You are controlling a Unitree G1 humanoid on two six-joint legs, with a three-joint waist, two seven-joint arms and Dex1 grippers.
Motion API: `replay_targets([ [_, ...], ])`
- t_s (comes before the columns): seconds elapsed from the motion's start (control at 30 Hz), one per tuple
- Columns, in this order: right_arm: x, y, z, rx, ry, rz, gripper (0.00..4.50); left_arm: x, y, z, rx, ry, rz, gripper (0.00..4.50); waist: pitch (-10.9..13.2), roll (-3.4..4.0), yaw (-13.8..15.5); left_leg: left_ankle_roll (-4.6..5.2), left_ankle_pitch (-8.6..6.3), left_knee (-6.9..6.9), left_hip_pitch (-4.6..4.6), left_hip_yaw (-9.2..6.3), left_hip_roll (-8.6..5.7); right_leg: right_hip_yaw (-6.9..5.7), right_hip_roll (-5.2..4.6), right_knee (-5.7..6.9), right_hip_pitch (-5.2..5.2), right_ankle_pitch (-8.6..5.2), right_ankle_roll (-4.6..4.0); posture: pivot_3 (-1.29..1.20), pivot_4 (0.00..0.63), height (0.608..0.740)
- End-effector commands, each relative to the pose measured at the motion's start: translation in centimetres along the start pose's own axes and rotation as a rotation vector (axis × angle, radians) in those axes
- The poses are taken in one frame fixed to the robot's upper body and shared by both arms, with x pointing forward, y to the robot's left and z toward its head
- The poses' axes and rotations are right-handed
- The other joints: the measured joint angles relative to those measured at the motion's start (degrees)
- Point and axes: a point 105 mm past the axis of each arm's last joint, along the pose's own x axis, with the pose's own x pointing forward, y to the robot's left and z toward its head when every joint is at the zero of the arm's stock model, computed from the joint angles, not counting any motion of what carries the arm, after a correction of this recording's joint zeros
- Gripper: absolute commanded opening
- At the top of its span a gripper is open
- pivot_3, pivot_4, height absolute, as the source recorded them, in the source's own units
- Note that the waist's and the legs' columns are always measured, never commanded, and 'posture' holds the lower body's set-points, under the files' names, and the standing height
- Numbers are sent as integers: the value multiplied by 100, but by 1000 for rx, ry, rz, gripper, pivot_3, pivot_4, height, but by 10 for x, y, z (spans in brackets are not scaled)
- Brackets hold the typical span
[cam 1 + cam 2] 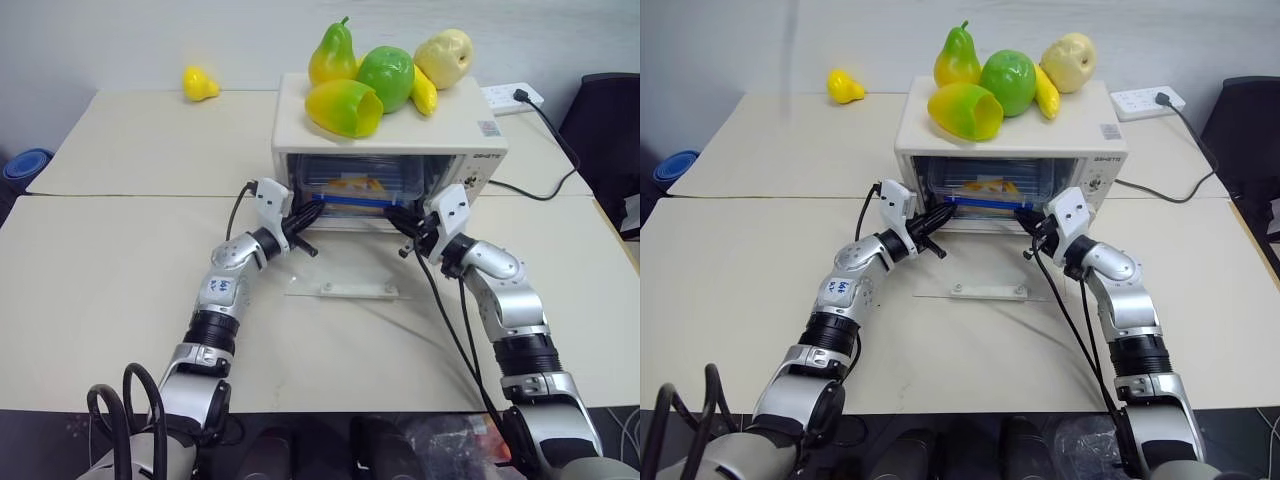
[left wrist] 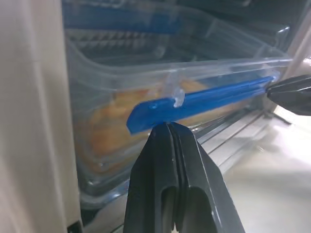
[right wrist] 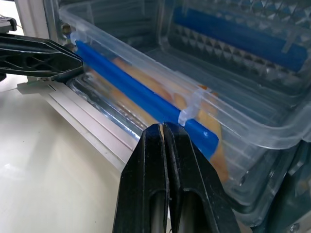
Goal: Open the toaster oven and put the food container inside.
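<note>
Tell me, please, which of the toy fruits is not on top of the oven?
The small yellow pear lies alone on the table, left of the oven. The other fruits sit together on the oven's top.

toaster oven [image 1: 470,160]: near the middle of the worktop [image 1: 120,260], toward its far side, door side facing the robot
door [image 1: 345,275]: folded down flat on the worktop in front of the oven
food container [image 1: 350,187]: inside the oven cavity, its near long edge at the opening
toy fruits [image 1: 385,80]: clustered on top of the oven
lone toy fruit [image 1: 199,84]: on the worktop, behind and well left of the oven
power strip [image 1: 512,97]: behind the oven, to its right
left gripper [image 1: 312,218]: at the opening's left end, jaws together, tips by the container's near edge
right gripper [image 1: 393,216]: at the opening's right end, jaws together, by the same edge
</note>
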Motion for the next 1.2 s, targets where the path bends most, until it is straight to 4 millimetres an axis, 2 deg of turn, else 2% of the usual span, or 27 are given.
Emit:
replay_targets([
  [0.03,-7,-2,10,16,2,58,85,-7,-7,14,52,-25,-83,0,0,1,-40,0,0,0,0,-1,0,1,0,2,0,0,0,0,150,740],
  [0.13,-23,3,13,43,24,127,85,-29,-10,11,89,25,-144,0,-1,2,-73,-1,0,-7,-4,-5,3,4,0,24,-4,0,0,0,150,740],
  [0.23,-47,-1,21,42,15,130,85,-56,-5,14,89,57,-165,0,-1,2,-75,-2,-1,-19,-8,-6,5,5,1,21,-14,-1,-1,0,150,740],
  [0.3,-72,-4,22,24,5,146,0,-83,1,22,104,75,-200,604,-1,3,-65,-2,-1,-14,-17,-9,5,4,-1,21,-17,-1,-1,0,150,740],
  [0.37,-97,-12,7,-24,85,145,0,-114,7,37,98,63,-262,1200,0,3,-65,-3,-3,-10,-22,-15,6,1,-1,20,-18,-1,-1,0,150,740],
  [0.43,-120,-20,-17,-58,200,150,0,-148,19,48,106,98,-309,1751,0,3,-65,-1,-4,-8,-23,-14,5,2,-3,5,-17,-1,-1,0,150,740],
  [0.5,-133,-27,-34,-57,258,138,0,-171,27,52,97,147,-341,2419,1,4,-71,1,-5,-13,-18,-14,7,-1,-2,-17,-10,-2,-3,0,150,740],
  [0.6,-140,-25,-62,-40,336,169,0,-201,37,42,71,253,-336,3275,0,15,-86,8,-8,-36,23,-4,5,8,-5,-24,23,-3,-5,0,150,740],
  [0.73,-128,-10,-70,-15,298,246,0,-206,29,38,60,258,-363,4479,5,27,-104,8,-7,-60,31,6,11,18,-3,-24,15,-5,-8,0,150,740],
  [0.83,-110,2,-60,15,194,280,0,-199,21,45,53,190,-361,4479,6,26,-94,4,-4,-55,24,1,14,13,-1,-22,11,-5,-8,0,150,740],
  [0.93,-90,7,-36,67,4,262,0,-195,7,54,46,86,-375,4479,5,26,-92,4,-5,-56,22,1,13,15,-3,-22,10,-4,-8,0,150,740],
  [1.17,-80,-4,12,139,-236,187,0,-195,9,63,24,17,-283,4479,7,29,-76,2,-5,-54,21,0,12,14,-3,-21,6,-4,-8,0,150,740],
  [1.2,-79,-9,26,161,-295,157,0,-195,10,66,33,-1,-262,4479,7,29,-74,2,-5,-53,21,-2,12,13,-3,-22,8,-4,-8,0,150,740],
])
